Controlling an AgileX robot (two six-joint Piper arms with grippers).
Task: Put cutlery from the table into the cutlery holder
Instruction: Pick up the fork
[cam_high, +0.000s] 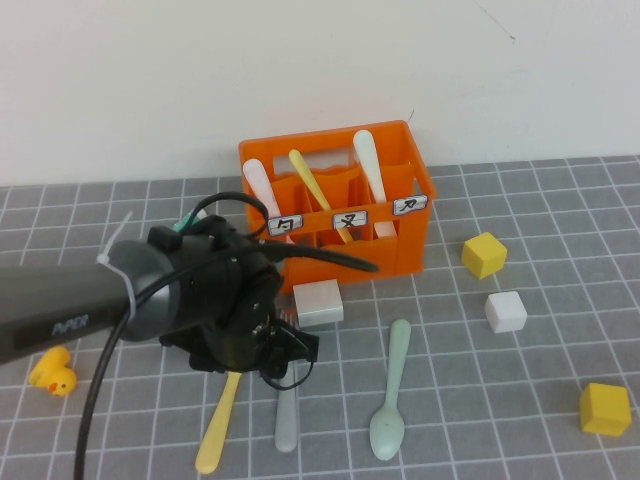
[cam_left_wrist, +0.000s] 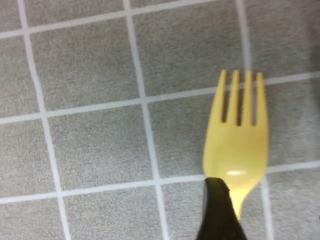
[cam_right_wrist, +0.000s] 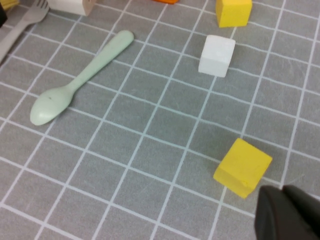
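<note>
**Left fingers poised over the yellow fork**

Grey tiled tabletop (cam_high: 520, 400) stretches in front of a white wall, with the orange holder (cam_high: 400, 245) standing at the back. One pale pink, one white and one yellow piece already stand in its compartments. Three pieces lie flat before it: the yellow fork (cam_high: 218, 428), the grey fork (cam_high: 287, 420) just beside it, and the mint spoon (cam_high: 392, 395) further to my right.

My left fingers (cam_high: 262, 345) hang low over the tined end of the yellow fork and stand apart, holding nothing; in the wrist view one dark fingertip (cam_left_wrist: 217, 212) sits at the fork's neck, just below the tines. My right fingers (cam_right_wrist: 290, 215) are pressed together, empty, parked over the right side of the tabletop near a yellow cube (cam_right_wrist: 243, 167).

The risks I see from here: the fork lies flat and thin, so my fingers may scrape the tabletop and close above it, or pinch only an edge so it twists out on the lift. The grey fork is so close that a wide close could nudge or catch it too. A white block (cam_high: 319, 303) sits just ahead of my wrist, between me and the holder, and could be knocked on the way.
</note>
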